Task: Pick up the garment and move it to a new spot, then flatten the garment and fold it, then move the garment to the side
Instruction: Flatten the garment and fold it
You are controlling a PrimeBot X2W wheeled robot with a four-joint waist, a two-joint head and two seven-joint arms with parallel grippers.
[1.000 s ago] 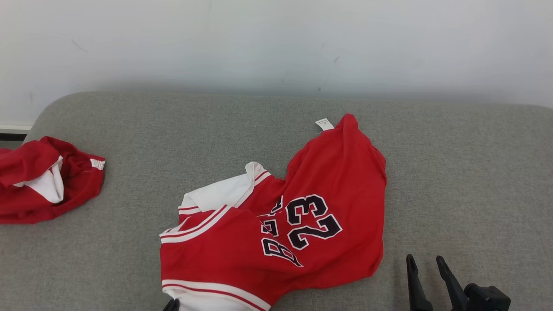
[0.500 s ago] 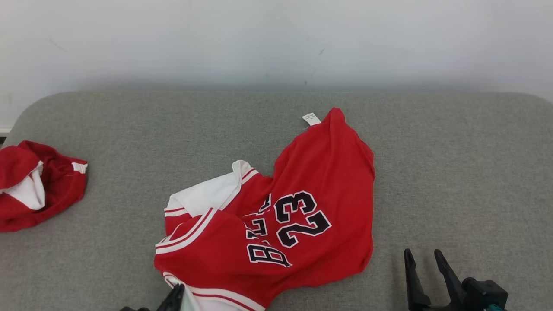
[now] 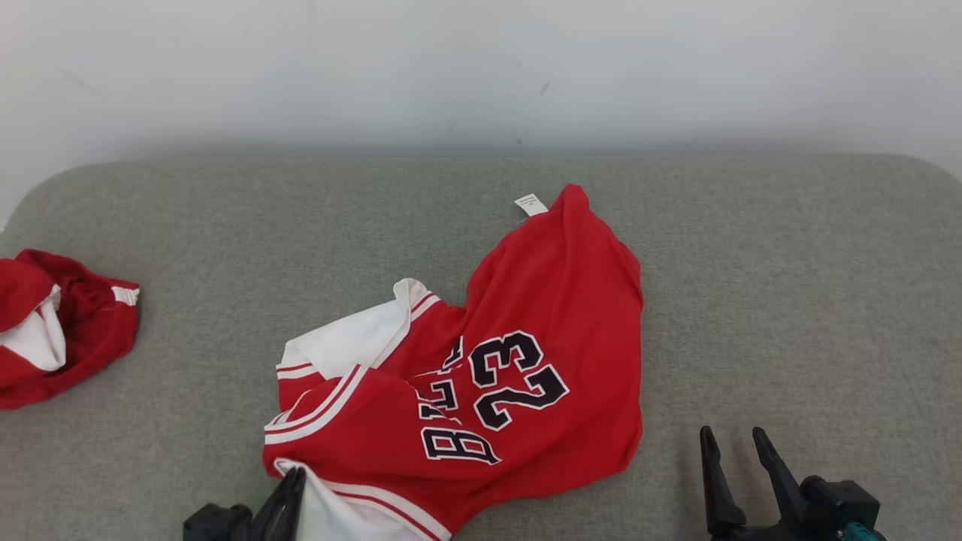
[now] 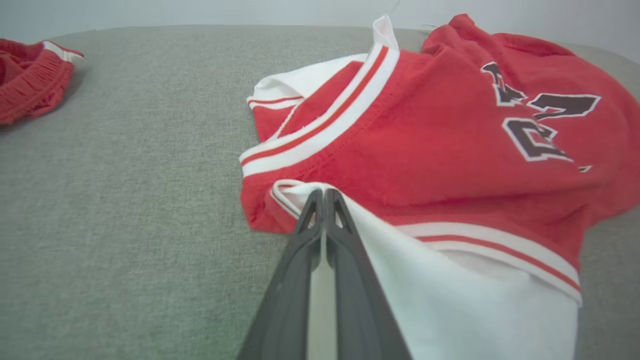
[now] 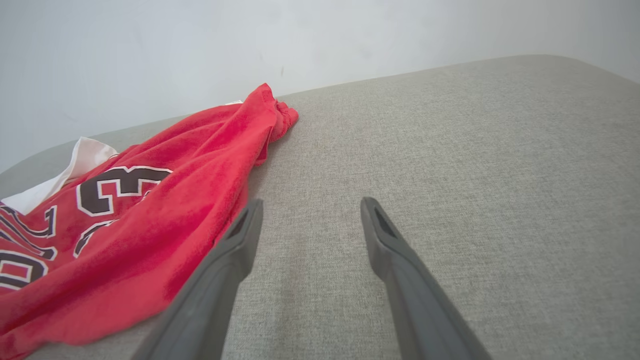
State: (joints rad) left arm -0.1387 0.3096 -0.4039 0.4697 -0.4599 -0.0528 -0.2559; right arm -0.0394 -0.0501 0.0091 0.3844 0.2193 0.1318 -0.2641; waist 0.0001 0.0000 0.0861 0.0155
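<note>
Carrying everything in the scene, the grey cushion [image 3: 789, 263] has rounded far corners and backs onto a pale wall [image 3: 481, 68].

The jersey [image 3: 556, 300], red with white trim and a black "23", lies crumpled near the middle of the cushion. Its lower part reaches the near edge and one tip points toward the far edge. Judged from its folds and drape, it is light, soft and limp: it has no stiffness, will sag from any single hold, and is not fragile. The woven cushion cover probably adds drag, so lift rather than slide. The best holds are the banded edges, where the doubled trim gives the fingers something thick to pinch. Two holds well apart along one edge should keep the cloth from bunching.

A second red garment [image 3: 83, 330] lies bunched at the left edge, well apart from the jersey. Both lie loose on the cushion, not in any container.

The left gripper [image 4: 322, 200] is at the near edge, fingers pressed fully together on the jersey's white panel [image 4: 450, 300], with a strip of white cloth pinched between them. The right gripper [image 3: 729, 436] hovers over bare cushion just beside the jersey's right side, fingers spread wide and holding nothing.

A small white care label [image 3: 530, 204] sticks out at the jersey's far tip.
</note>
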